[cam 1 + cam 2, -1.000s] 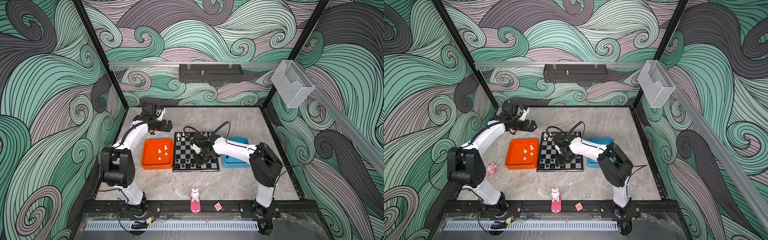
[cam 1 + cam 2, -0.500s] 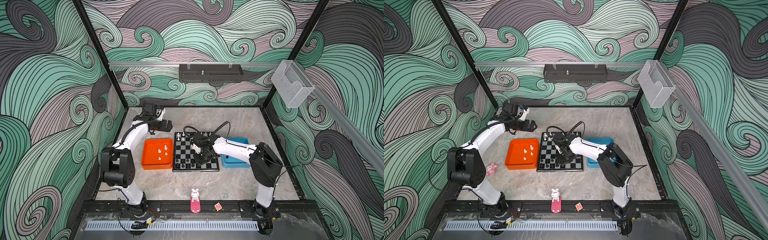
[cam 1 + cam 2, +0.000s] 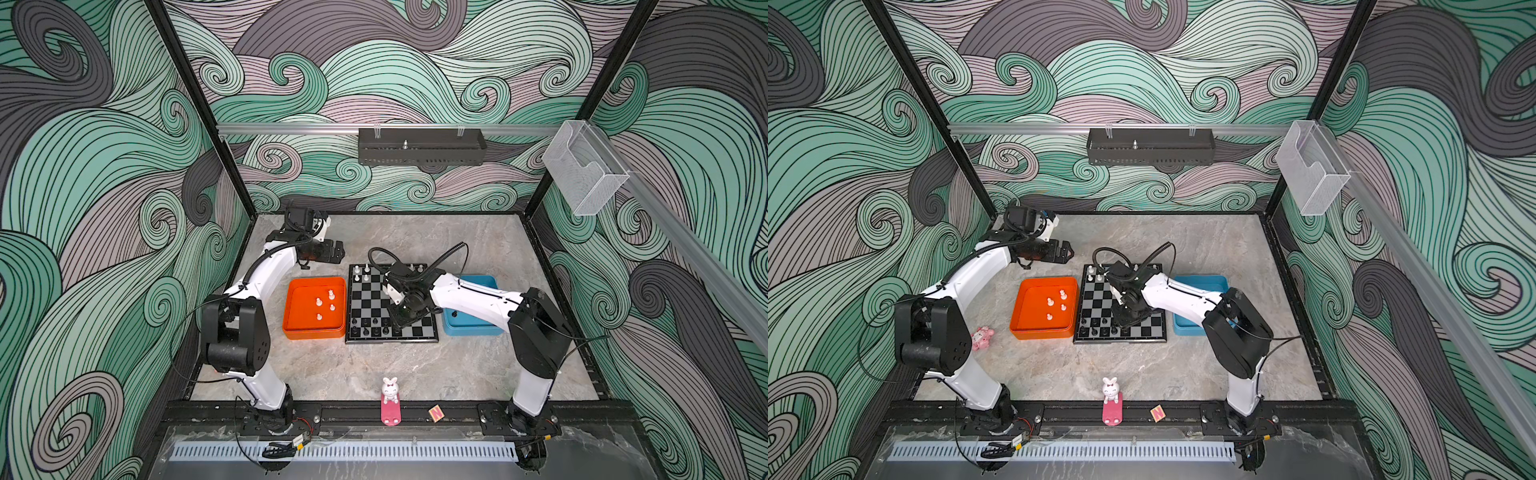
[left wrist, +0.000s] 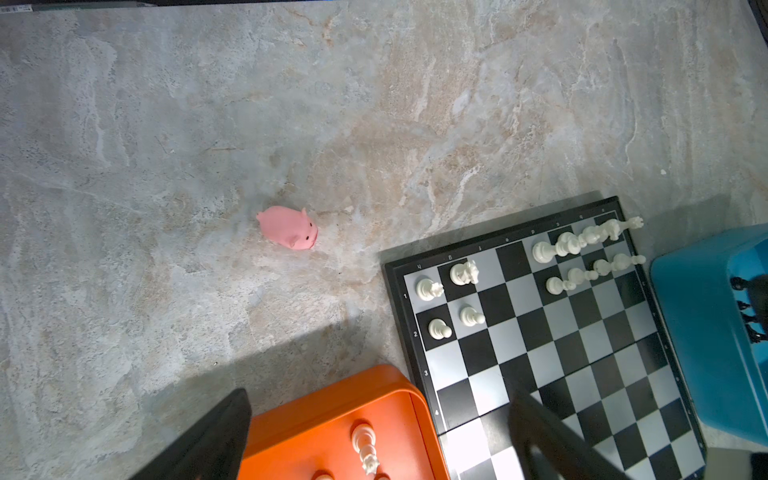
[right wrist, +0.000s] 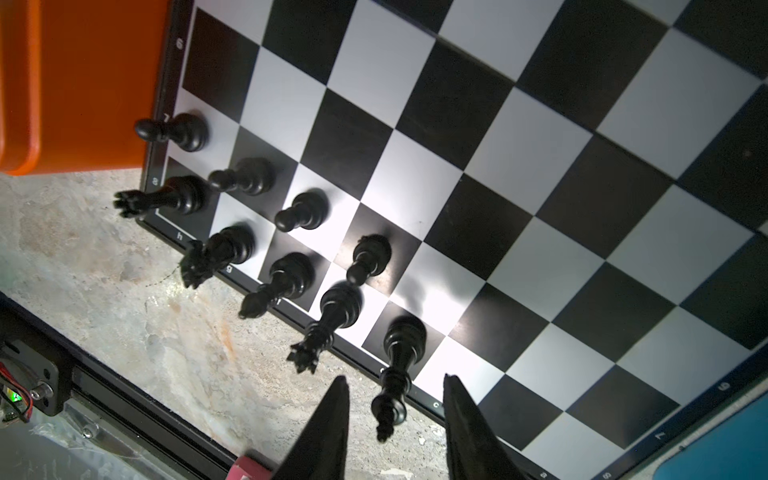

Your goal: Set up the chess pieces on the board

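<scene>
The board (image 3: 374,299) (image 3: 1096,299) lies mid-table between two trays. My right gripper (image 5: 396,377) (image 3: 397,322) is open over its near edge. Its fingers flank a tall black king (image 5: 401,345), which stands on a back-row square with a gap on both sides. Several other black chess pieces (image 5: 291,278) fill the two near rows beside it. White pieces (image 4: 465,274) (image 3: 361,272) stand on the far rows. My left gripper (image 4: 378,397) (image 3: 340,252) hangs wide open and empty behind the orange tray (image 3: 313,334), which holds several white pieces (image 3: 325,301).
A blue tray (image 3: 469,330) right of the board holds black pieces (image 4: 744,307). A pink pig toy (image 4: 289,227) lies on the table behind the orange tray. Another pink toy (image 3: 982,337) lies by the left arm's base. A white bunny (image 3: 390,390) and a small block (image 3: 435,413) sit on the front rail.
My right gripper's jaws have spread apart from the black king, which stays standing on its square. My right arm has risen slightly; my left arm has not moved.
</scene>
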### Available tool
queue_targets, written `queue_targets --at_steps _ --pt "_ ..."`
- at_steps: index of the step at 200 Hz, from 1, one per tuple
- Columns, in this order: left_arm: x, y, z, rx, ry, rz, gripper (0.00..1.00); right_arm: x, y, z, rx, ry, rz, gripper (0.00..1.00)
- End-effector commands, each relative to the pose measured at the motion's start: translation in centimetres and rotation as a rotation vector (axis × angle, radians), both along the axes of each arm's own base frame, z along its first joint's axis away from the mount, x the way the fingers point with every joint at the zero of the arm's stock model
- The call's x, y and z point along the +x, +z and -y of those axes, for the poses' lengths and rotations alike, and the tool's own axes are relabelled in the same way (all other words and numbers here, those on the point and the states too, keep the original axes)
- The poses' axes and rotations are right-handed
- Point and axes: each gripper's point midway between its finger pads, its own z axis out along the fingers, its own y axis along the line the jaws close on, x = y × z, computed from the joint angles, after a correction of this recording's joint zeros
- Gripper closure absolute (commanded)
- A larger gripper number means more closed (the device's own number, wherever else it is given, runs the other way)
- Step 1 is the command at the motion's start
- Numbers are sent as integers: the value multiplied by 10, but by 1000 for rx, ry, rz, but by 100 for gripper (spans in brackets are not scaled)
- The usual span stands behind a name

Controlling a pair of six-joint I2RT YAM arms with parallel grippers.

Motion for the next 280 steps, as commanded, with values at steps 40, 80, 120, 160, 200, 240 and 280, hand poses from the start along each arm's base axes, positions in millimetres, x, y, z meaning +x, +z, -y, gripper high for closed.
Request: queue_targets --at_steps 40,80,120,160,200,240,280 --pt "-1 4 -3 19 46 1 1 25 39 17 58 -85 69 48" --pt "0 2 -20 54 177 -26 1 59 61 49 86 -178 131 7" --pt "-20 -9 -45 117 346 -129 4 87 71 81 88 -267 169 0" --pt "-49 -24 -45 91 407 -240 13 101 75 97 129 -301 187 0" --pt "-74 -50 -24 133 370 -320 22 104 71 114 146 -323 173 0" --pt "-80 -68 -17 138 369 -378 35 103 69 127 167 -355 169 1" --pt "-77 -79 -15 144 365 -406 42 101 66 132 168 -360 158 3"
